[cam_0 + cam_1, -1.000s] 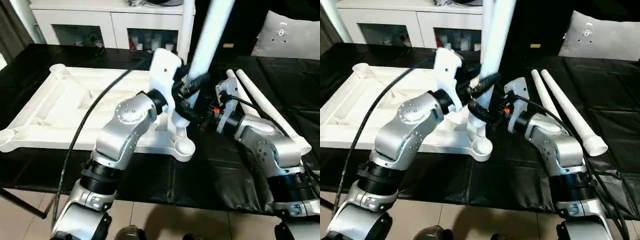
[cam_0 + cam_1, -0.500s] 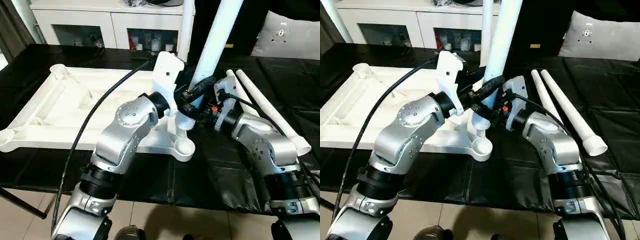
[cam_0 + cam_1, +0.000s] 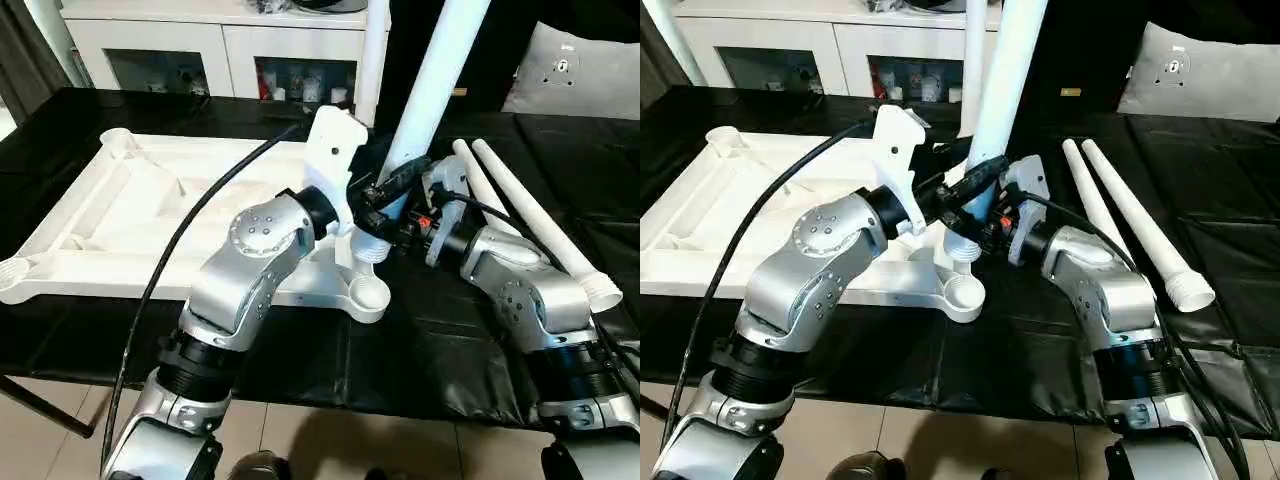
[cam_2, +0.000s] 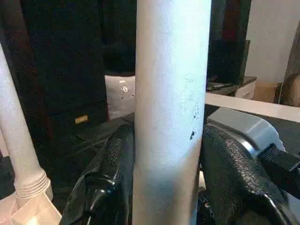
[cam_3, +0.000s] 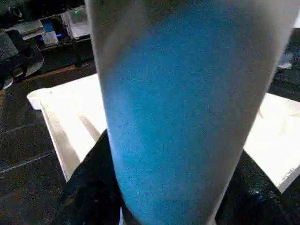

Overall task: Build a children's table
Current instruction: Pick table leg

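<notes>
White tapered plastic leg (image 3: 432,80) stood near-upright, pinched low by both left gripper (image 3: 388,187) and right gripper (image 3: 408,222), threaded end just above upturned white ribbed tabletop (image 3: 150,215), likely steadied for corner-socket insertion.

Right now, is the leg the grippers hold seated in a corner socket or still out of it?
Still out of it. The held leg stands nearly upright, its ribbed end low by the tabletop, but not yet in the socket.
</notes>
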Robot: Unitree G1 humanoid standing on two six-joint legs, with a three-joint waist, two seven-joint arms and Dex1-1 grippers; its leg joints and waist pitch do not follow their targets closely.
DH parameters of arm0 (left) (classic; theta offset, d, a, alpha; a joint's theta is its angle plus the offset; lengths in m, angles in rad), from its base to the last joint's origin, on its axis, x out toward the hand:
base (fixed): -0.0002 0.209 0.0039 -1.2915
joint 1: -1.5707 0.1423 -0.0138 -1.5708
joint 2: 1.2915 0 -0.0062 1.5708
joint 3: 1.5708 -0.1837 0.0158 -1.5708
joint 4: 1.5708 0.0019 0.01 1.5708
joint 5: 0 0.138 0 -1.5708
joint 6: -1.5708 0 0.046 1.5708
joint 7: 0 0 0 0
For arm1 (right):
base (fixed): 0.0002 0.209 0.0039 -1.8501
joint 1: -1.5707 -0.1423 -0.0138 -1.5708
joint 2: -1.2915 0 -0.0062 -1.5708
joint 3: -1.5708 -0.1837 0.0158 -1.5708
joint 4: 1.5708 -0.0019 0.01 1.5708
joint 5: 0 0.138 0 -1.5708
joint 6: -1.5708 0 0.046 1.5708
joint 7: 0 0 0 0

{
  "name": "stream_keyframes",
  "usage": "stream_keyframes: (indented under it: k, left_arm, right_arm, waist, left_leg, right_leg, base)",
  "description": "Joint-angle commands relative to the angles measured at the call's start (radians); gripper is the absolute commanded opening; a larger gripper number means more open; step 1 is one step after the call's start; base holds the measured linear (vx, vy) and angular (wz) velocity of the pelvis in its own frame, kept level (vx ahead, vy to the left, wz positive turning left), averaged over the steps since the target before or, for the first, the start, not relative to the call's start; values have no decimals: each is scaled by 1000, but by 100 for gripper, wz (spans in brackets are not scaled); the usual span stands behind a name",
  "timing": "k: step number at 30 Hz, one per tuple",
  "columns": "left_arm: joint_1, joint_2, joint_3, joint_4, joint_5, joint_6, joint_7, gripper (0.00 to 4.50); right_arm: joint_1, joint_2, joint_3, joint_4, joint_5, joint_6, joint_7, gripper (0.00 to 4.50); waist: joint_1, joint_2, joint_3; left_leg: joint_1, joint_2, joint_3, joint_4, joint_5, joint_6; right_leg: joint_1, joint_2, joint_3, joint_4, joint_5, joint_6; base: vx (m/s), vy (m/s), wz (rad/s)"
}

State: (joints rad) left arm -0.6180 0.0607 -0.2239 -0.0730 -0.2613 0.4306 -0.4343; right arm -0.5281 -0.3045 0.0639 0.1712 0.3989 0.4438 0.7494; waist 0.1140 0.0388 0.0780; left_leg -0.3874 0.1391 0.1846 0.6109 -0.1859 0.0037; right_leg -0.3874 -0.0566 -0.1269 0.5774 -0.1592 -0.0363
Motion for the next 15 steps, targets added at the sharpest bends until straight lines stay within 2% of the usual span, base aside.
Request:
stream_keyframes:
  k: [1, 3, 4, 7, 8, 9, 15]
  left_arm:
    - [0, -6, -9, -27, -2, 3, -13, 184]
    - [-1, -7, -8, -25, 0, 3, -12, 184]
    - [-2, -7, -6, -23, 2, 2, -11, 184]
    - [-4, -7, -5, -21, 3, 1, -10, 184]
    - [-5, -7, -4, -20, 3, 1, -10, 184]
    - [-5, -7, -3, -19, 3, 2, -10, 184]
    - [-6, -5, -3, -18, 5, 2, -10, 184]
  right_arm:
    - [0, -3, 3, 8, -4, 1, 1, 195]
    - [-1, -4, 3, 9, -4, 5, -1, 195]
    - [-2, 1, -7, 10, 11, 27, 0, 264]
    - [-3, 4, -11, 10, 10, 29, 1, 270]
    - [-3, 1, -6, 10, 0, 21, 2, 298]
    - [-3, -1, -2, 9, -7, 16, 1, 306]
    - [2, -1, -1, 1, -11, 12, 2, 309]
  waist:
    - [3, -18, -85]
    - [3, -18, -85]
    - [2, -18, -85]
    - [3, -16, -85]
    - [3, -16, -85]
    - [3, -17, -85]
    - [3, -16, -86]
  left_leg:
    - [18, 107, -50, -65, -139, 58]
    - [19, 108, -51, -66, -141, 58]
    - [19, 107, -50, -66, -142, 58]
    - [19, 107, -50, -66, -142, 58]
    - [19, 107, -50, -65, -142, 56]
    - [19, 107, -50, -66, -142, 56]
    - [18, 107, -50, -65, -135, 59]
  right_leg:
    - [50, -129, 76, -75, -336, -104]
    - [49, -129, 76, -75, -334, -105]
    - [50, -129, 76, -76, -335, -106]
    - [49, -129, 76, -75, -335, -107]
    - [50, -129, 76, -75, -333, -107]
    - [50, -129, 76, -75, -333, -106]
    - [51, -130, 76, -73, -322, -112]
  base:
    - [0, 0, 0]
    - [0, 0, 0]
    - [0, 0, 0]
    - [0, 0, 0]
    - [0, 0, 0]
    - [0, 0, 0]
    - [0, 0, 0]
